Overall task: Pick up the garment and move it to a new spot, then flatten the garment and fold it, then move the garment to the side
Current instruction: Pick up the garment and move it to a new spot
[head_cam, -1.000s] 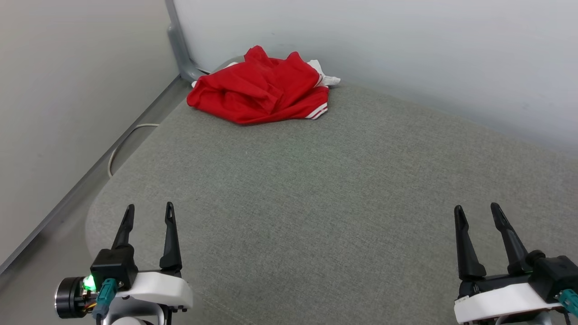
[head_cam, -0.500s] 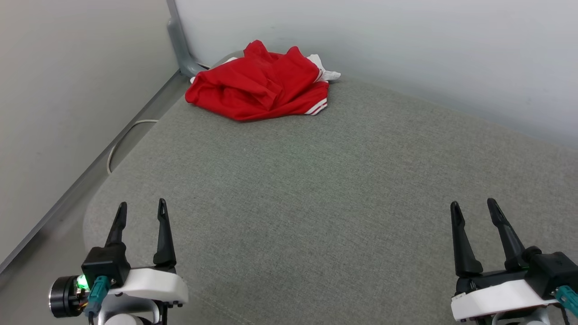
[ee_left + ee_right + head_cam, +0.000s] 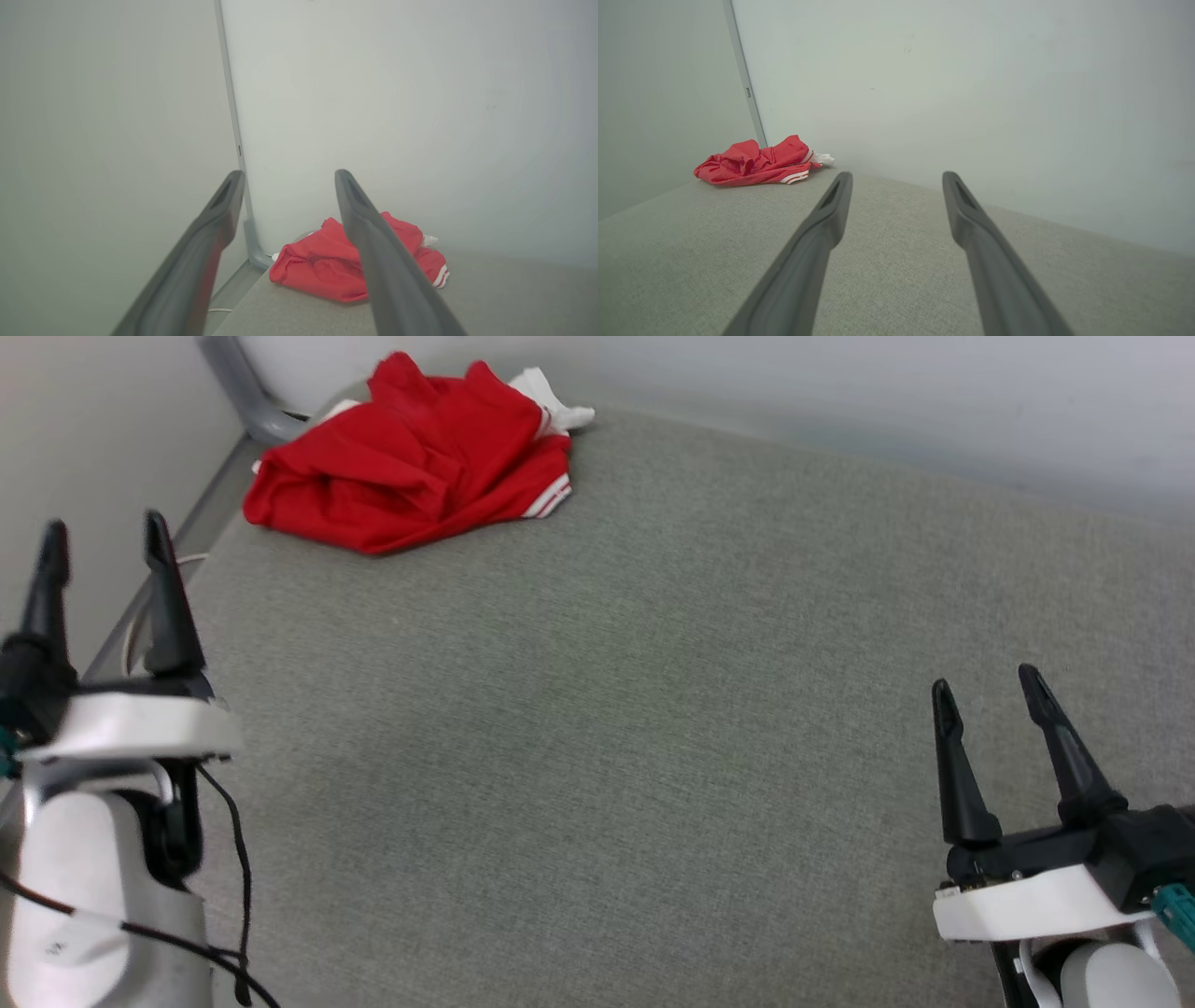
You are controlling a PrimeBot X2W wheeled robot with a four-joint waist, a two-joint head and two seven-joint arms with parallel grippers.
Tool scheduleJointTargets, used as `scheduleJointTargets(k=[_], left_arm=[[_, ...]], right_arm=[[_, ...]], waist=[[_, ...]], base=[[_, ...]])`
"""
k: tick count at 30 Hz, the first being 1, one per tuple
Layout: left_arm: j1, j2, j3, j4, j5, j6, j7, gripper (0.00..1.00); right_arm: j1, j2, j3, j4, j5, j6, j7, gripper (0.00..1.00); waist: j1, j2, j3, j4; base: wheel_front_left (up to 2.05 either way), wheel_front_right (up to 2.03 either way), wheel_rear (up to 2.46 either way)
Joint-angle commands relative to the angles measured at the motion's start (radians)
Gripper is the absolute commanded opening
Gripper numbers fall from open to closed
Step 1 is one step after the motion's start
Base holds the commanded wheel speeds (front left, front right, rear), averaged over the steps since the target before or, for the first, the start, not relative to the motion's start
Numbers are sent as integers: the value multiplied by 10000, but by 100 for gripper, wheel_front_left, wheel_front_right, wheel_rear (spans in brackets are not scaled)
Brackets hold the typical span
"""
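Grey woven upholstery is stretching across the head view and meeting a pale wall along its far edge. At the far left corner of this padded surface the garment is lying in a crumpled red heap, with a bit of white sleeve poking out on its wall side and red-and-white striped trim showing at its near right edge. It is resting close to the wall, just beside the foot of a grey post that is rising at the corner. The left gripper is hovering near the left edge of the cushion, its two dark fingers standing apart with nothing between them, well apart from the cloth. The right gripper is hanging over the near right part of the surface, its fingers likewise spread and empty, far from the garment. In the left wrist view the left gripper is aiming at the corner. There the garment is showing partly behind the right-hand finger, and a white cable is lying on the floor beside the cushion edge. In the right wrist view the right gripper is looking low across the cushion, and the garment is sitting at that view's left, at the far end by the wall.
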Motion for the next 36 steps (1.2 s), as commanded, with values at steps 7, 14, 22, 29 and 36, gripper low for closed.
scheduleJointTargets(k=[7, 14, 22, 29, 36], left_arm=[[-2595, 832, 375, 575, -319, -352, -27, 100], [-5017, 1768, 149, 2202, -850, -521, 35, 100], [-7098, 3182, -963, 4237, -2554, -555, 2459, 100], [-8456, 4355, -2132, 5972, -5148, -560, 6132, 100], [-9055, 4815, -2800, 6942, -6826, -561, 9280, 100]], right_arm=[[-916, -36, -63, -935, -645, -7, -20, 100], [-1450, -253, -308, -1958, -982, -7, -20, 100], [-1544, -322, -480, -2869, -1155, -7, -18, 100], [-1713, -505, -551, -3416, -1218, -7, -20, 100], [-1697, -643, -614, -3899, -1358, -7, -20, 100]], waist=[[-1, 0, 2330, -1200], [-1, 0, 3742, -1589], [-1, 0, 4608, -1921], [-1, 0, 5266, -2013], [-1, 0, 5742, -2039]], base=[[0, 0, 0], [0, 0, 0], [0, 0, 0], [0, 0, 0], [0, 0, 0]])
